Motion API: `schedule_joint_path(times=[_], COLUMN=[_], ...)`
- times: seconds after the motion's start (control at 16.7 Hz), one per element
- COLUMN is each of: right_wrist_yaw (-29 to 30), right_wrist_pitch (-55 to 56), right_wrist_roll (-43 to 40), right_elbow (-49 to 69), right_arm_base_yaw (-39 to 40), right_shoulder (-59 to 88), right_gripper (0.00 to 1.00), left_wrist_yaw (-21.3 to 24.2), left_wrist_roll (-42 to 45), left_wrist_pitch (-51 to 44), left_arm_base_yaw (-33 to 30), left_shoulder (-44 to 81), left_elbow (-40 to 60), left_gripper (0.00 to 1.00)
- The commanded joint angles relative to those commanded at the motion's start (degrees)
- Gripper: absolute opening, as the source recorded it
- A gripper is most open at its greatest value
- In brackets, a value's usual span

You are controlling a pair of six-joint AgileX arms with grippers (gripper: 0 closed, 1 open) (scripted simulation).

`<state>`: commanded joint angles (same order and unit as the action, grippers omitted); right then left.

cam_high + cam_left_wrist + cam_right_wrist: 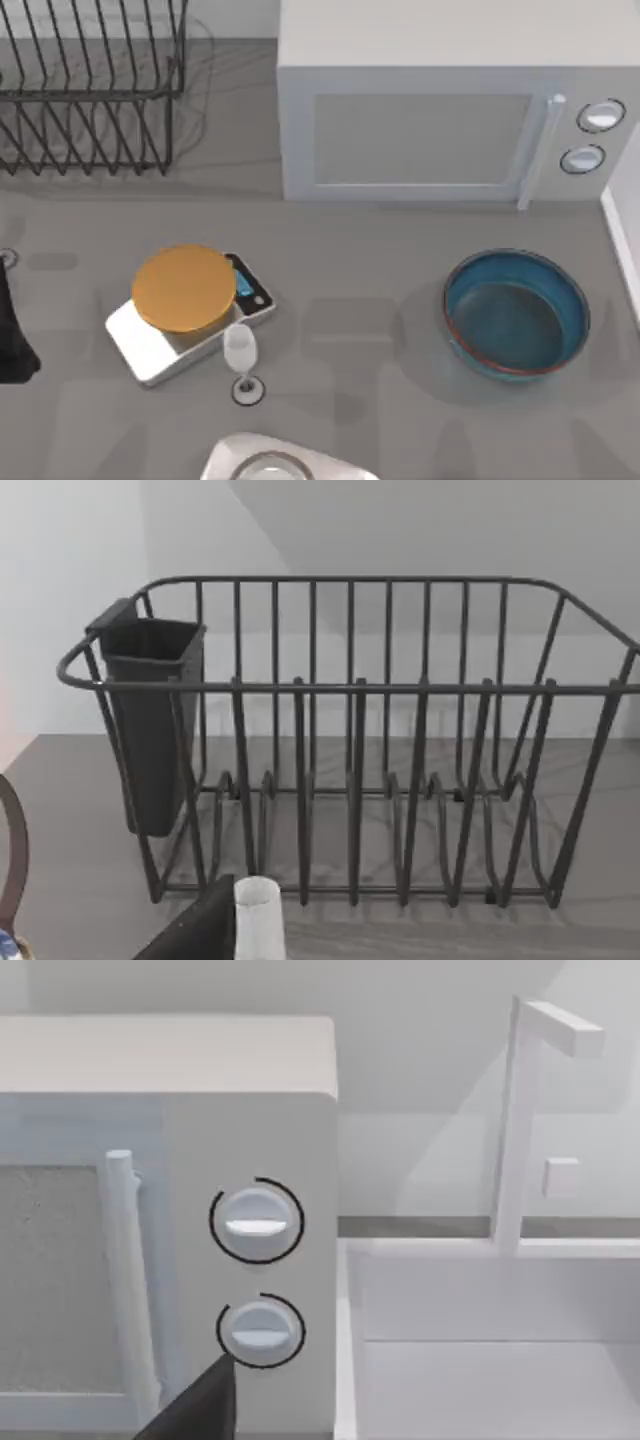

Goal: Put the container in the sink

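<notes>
Where the left arm [12, 330] sits: parked at the table's far left edge; can't tell if its gripper is open or closed.
Rack [90, 90]: back left, well away from the action.
Scale [150, 345]: left of centre, with an orange disc [185, 288] on top and a glass [240, 352] just beside it.
Bowl [515, 315]: on the table right of centre, in front of the microwave [440, 110]; nothing is touching it.
Bowl pose: upright, mouth up. It's round, so no long axis and any approach angle works.
Handling: I'd guess stiff, heavyish, chippable, and that glaze looks slippery.
Grab spot: pinch the rim, one finger inside the wall and one outside.
Sink [480, 1360]: just past the microwave's right side, near the bowl.
Right gripper [195, 1410]: near the microwave knobs; can't tell its grip state either.
</notes>
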<state>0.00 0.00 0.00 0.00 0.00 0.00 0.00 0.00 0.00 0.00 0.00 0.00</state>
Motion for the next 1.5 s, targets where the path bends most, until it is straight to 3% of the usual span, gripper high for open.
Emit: schedule_joint_path(times=[0.24,0.48,1.14,1.5], right_wrist_yaw=[-0.05,-0.09,0.26,0.13], right_wrist_pitch=[-1.59,-10.20,-49.76,-65.30], right_wrist_roll=[0.40,2.58,11.51,15.31], right_elbow=[1.77,12.00,56.53,75.01], right_arm_base_yaw=[0.42,2.40,11.02,14.59], right_shoulder=[1.81,12.76,72.63,95.34], right_gripper=[1.00,1.00,1.00,1.00], left_wrist_yaw=[0.00,0.00,0.00,0.00], left_wrist_roll=[0.00,0.00,0.00,0.00], left_wrist_pitch=[0.00,0.00,0.00,0.00], left_arm_base_yaw=[0.00,0.00,0.00,0.00], left_shoulder=[0.00,0.00,0.00,0.00], left_elbow=[0.00,0.00,0.00,0.00], left_gripper=[1.00,1.00,1.00,1.00])
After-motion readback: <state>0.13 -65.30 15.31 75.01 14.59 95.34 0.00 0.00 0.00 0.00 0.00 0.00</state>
